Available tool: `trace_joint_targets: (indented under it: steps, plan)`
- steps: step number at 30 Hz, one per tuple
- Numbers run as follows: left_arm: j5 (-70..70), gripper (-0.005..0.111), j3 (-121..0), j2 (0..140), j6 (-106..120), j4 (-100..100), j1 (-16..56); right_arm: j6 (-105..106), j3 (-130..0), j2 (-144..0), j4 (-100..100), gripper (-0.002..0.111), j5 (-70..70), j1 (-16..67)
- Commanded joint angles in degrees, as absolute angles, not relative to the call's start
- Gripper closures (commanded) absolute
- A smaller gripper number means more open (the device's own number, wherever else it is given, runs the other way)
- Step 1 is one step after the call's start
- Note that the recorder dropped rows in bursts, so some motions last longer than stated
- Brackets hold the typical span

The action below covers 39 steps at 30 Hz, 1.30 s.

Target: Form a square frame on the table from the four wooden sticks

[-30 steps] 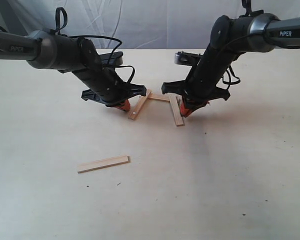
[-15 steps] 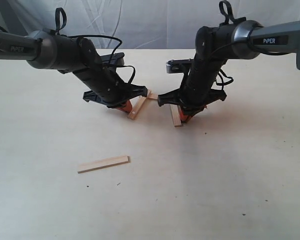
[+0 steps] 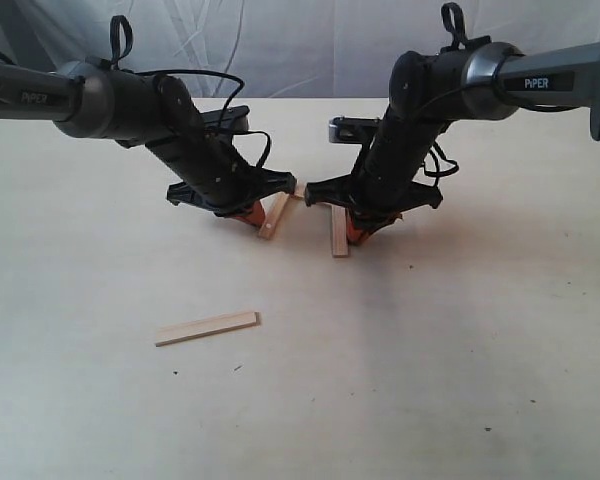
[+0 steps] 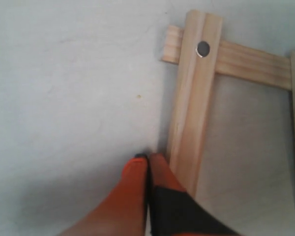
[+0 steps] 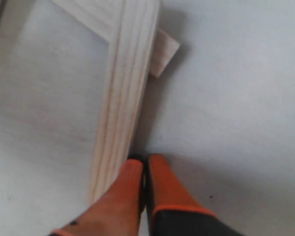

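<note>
exterior view: three sticks [image 3: 274, 215] seem to be getting squared on the desk [image 3: 430, 380]; the fourth stick [image 3: 207, 328] lies apart. left wrist view: left gripper [image 4: 147, 160], pressed together, empty, beside left stick [image 4: 194, 98]. right wrist view: right gripper [image 5: 143, 162] likewise, beside right stick [image 5: 125, 98]. next, the three must be squared further.

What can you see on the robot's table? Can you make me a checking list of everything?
Surface: pale cream table, a few small dark specks.
Job's things: three thin light-tan wooden sticks joined in an open U; fourth stick lies apart, nearer the exterior camera. Square not finished.
Clutter: nothing seen.
Tools: left orange-tipped tool shut, beside the left stick; right tool shut, beside the right stick; neither holds anything.
Cables: black loops on both arms.
Surroundings: white cloth backdrop.
</note>
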<state>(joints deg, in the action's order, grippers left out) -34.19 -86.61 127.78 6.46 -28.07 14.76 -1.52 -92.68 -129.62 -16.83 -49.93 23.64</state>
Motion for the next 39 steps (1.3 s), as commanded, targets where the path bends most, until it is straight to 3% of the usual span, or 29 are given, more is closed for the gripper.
trace_joint_targets:
  steps: [1, 10, 16, 25, 39]
  plan:
    - [-35.96, 0.107, -86.18, 128.93, 6.67, -27.17, 14.99, -1.55, -92.65, -129.56, -17.06, 0.104, -49.37, 23.43]
    - [-29.20, 0.107, -86.53, 125.78, 6.94, -28.14, 11.98, -0.38, -92.65, -124.36, -17.05, 0.104, -48.85, 23.29]
    - [-30.35, 0.107, -90.85, 126.99, 14.64, -36.50, 10.63, 0.37, -92.65, -123.54, -17.61, 0.104, -51.11, 23.40]
    - [-36.09, 0.107, -107.09, 136.12, 18.34, -44.64, 10.25, 2.08, -92.14, -126.23, -18.50, 0.104, -54.02, 25.78]
    - [-40.66, 0.107, -108.91, 140.74, 17.98, -42.35, 10.25, 1.69, -92.14, -129.28, -17.42, 0.104, -52.00, 26.16]
